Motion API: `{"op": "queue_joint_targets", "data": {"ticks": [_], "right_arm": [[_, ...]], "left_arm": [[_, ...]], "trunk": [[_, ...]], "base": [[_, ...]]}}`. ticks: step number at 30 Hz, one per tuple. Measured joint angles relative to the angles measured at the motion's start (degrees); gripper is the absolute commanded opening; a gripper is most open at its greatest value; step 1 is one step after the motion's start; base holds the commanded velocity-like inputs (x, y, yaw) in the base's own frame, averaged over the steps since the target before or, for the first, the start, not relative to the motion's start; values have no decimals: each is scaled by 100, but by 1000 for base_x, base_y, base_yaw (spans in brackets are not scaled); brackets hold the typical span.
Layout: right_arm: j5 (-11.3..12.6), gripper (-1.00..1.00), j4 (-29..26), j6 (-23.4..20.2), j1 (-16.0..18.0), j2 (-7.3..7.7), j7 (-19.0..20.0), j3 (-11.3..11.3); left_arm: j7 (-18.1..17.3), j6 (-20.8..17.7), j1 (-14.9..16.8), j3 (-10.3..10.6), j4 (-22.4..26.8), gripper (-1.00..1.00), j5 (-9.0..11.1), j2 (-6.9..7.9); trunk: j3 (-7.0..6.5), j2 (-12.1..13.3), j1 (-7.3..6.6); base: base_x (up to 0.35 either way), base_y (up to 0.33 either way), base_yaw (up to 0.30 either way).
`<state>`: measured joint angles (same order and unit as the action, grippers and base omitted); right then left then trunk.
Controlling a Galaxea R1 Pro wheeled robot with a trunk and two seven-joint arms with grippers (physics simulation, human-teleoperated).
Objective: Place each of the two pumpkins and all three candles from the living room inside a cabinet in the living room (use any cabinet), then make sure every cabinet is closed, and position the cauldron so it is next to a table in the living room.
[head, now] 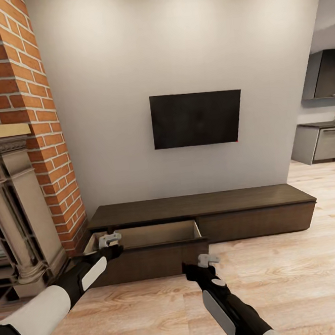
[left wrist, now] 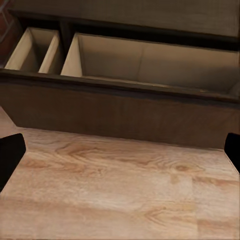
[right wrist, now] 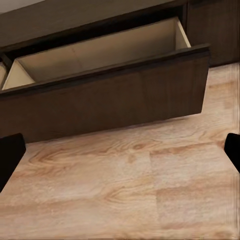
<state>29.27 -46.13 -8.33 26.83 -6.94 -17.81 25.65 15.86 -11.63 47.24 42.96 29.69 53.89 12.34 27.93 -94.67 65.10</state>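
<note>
The long dark-brown cabinet (head: 201, 205) stands against the white wall. Its left drawer (head: 148, 236) is pulled out, with a tan inside whose visible part holds nothing. My left gripper (head: 110, 239) hovers by the drawer's left front corner, open and empty. The right gripper (head: 207, 259) is open above the floor, just in front of the drawer's right end. In the left wrist view the drawer (left wrist: 150, 65) has a narrow compartment (left wrist: 32, 50) beside a wide one. The right wrist view faces the drawer front (right wrist: 115, 100). Pumpkins, candles, cauldron and table are out of view.
A red brick chimney (head: 26, 124) with a carved stone fireplace surround (head: 14, 216) stands close at the left. A black TV (head: 196, 118) hangs above the cabinet. Light wooden floor (head: 279, 279) runs right towards a kitchen counter (head: 323, 143).
</note>
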Motion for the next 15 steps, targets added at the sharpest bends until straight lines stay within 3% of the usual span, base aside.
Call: {"op": "queue_joint_targets", "data": {"ticks": [9,15], "right_arm": [[-5,100,676,508,1,-46,8,129],[-4,100,799,598,-7,-41,26,139]], "left_arm": [[11,1260,-484,201,-19,100,3,-4],[19,1552,-706,221,-27,100,-13,-45]], "trunk": [[0,0,0],[0,0,0]], "base": [[0,0,0],[0,0,0]]}}
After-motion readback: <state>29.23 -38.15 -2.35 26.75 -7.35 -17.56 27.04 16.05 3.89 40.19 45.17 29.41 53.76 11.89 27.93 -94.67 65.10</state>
